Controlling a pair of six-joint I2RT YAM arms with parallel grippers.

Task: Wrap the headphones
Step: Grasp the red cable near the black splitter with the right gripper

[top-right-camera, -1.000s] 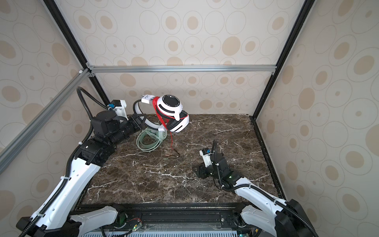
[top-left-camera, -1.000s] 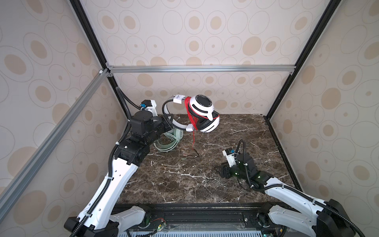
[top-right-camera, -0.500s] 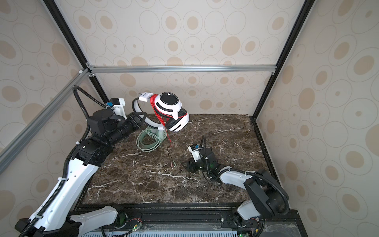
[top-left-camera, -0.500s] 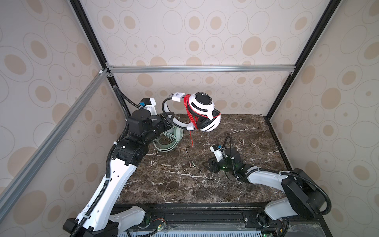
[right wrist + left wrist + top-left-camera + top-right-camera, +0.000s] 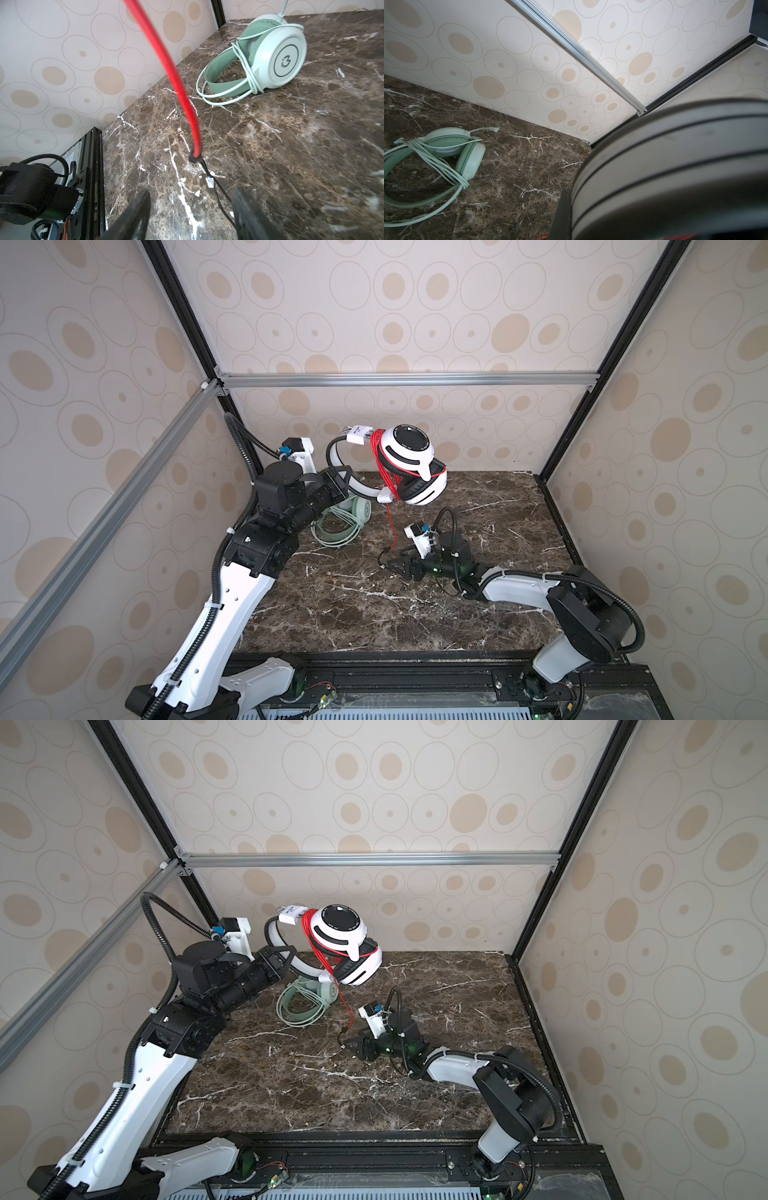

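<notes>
The left arm is rising from the lower left of both top views, its forearm bending toward the back wall. The left gripper (image 5: 341,477) is clamping tight on the headband of the white-and-black headset (image 5: 409,466), holding it in the air above the rear of the marble tabletop (image 5: 374,614). The right arm is lying low across the lower right of the frame, elbow folded near the right edge. Its forearm is stretching toward the centre, with the right gripper (image 5: 388,565) just above the stone.

A second ago that gripper was sitting farther right and nearer the front. It has been swinging in toward the middle, while the raised headset is staying nearly where it was.

The red cable (image 5: 390,516), wound in loops around the headset, is hanging down toward the table, its thin black tail (image 5: 217,190) dangling in the air. In the right wrist view the right gripper's fingers (image 5: 133,216) are standing wide apart and gripping nothing. The black tail is dangling between them above the table, and the red part is ending just ahead of the tips. The mint-green headset (image 5: 345,518), its pale cable already wound round it, is lying on the table at centre left, just below the left gripper in the frame.
</notes>
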